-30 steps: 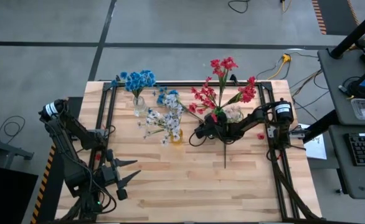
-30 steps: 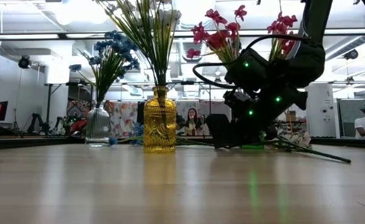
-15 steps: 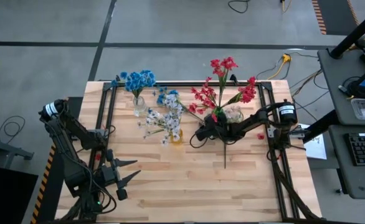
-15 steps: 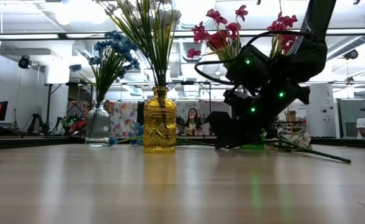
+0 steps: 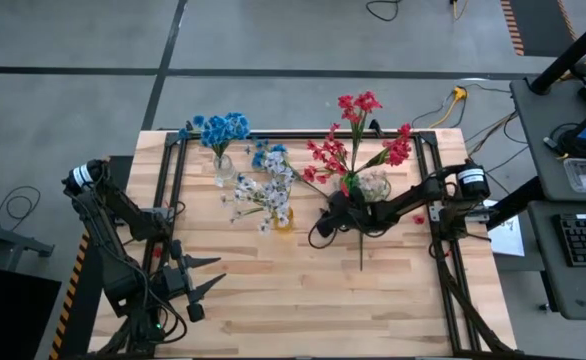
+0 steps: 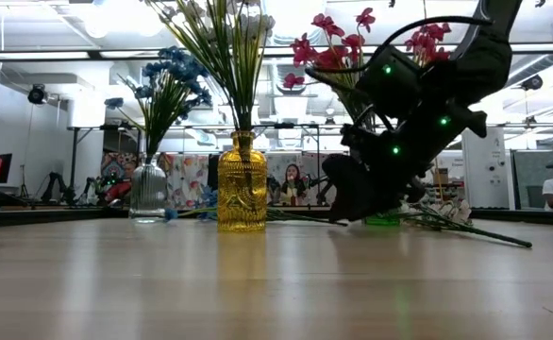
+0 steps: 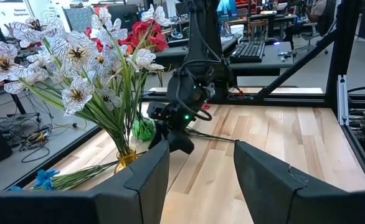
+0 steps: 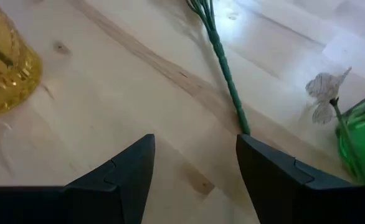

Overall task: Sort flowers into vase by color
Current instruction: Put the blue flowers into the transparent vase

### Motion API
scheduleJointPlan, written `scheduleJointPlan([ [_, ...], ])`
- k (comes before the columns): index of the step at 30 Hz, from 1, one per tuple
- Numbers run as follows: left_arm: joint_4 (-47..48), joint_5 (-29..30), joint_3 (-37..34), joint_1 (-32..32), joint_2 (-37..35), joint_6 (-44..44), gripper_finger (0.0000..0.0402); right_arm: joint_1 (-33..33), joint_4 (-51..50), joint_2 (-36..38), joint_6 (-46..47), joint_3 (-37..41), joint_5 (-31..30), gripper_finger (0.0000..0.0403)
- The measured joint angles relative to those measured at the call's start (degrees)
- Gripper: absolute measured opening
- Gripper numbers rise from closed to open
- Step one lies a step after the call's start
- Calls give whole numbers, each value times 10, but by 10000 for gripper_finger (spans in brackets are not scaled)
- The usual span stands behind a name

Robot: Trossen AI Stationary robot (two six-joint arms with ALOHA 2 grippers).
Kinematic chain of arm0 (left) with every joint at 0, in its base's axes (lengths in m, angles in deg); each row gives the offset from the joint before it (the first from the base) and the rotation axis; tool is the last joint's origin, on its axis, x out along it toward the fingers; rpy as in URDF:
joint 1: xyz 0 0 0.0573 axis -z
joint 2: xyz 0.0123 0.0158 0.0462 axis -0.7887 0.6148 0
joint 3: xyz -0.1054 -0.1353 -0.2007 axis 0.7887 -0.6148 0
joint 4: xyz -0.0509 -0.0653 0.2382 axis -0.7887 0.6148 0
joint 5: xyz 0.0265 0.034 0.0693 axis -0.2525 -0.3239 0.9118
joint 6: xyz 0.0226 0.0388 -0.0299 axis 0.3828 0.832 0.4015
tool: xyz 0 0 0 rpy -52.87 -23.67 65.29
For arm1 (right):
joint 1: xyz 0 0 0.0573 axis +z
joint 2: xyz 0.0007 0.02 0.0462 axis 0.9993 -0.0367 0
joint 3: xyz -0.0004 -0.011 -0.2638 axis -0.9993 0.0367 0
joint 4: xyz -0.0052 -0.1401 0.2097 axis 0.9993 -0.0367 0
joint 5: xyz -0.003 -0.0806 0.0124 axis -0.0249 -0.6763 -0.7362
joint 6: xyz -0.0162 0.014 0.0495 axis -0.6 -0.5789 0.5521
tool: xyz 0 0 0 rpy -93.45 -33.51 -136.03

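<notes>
Blue flowers (image 5: 221, 128) stand in a clear vase (image 5: 223, 170). White flowers (image 5: 271, 188) fill a yellow vase (image 6: 242, 184), and red flowers (image 5: 358, 150) rise from a green vase (image 7: 144, 129). A loose green stem (image 8: 223, 59) lies flat on the table. My right gripper (image 8: 195, 140) is open just above the wood between the yellow and green vases, and the stem's cut end lies just ahead of its fingers, untouched. It also shows in the high view (image 5: 328, 213) and the low view (image 6: 344, 210). My left gripper (image 5: 220, 271) waits open near the table's near left corner.
Another long stem (image 5: 361, 250) lies on the table, running toward the near edge. A blue sprig (image 5: 266, 155) lies between the clear vase and the white flowers. A black frame (image 5: 173, 190) runs along the table's sides. Bare wood (image 5: 303, 300) spreads across the near half.
My right gripper has risen a little off the table, moved slightly toward the table's near edge and tipped, with its fingers still apart. The vases and the loose stems lie as before.
</notes>
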State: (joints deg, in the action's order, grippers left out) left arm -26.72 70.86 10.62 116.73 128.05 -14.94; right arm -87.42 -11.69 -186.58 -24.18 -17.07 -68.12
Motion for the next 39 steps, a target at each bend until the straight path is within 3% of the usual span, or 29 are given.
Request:
scheduleJointPlan([
  [22,-4,-18,0,0,0,0,166,-33,166,-20,-227,-1,-16,219],
  [34,-8,-27,0,0,0,0,166,-34,275,-113,-199,-4,-128,219],
  [39,-8,-27,0,0,0,4,166,-36,274,-123,-172,-3,-122,219],
])
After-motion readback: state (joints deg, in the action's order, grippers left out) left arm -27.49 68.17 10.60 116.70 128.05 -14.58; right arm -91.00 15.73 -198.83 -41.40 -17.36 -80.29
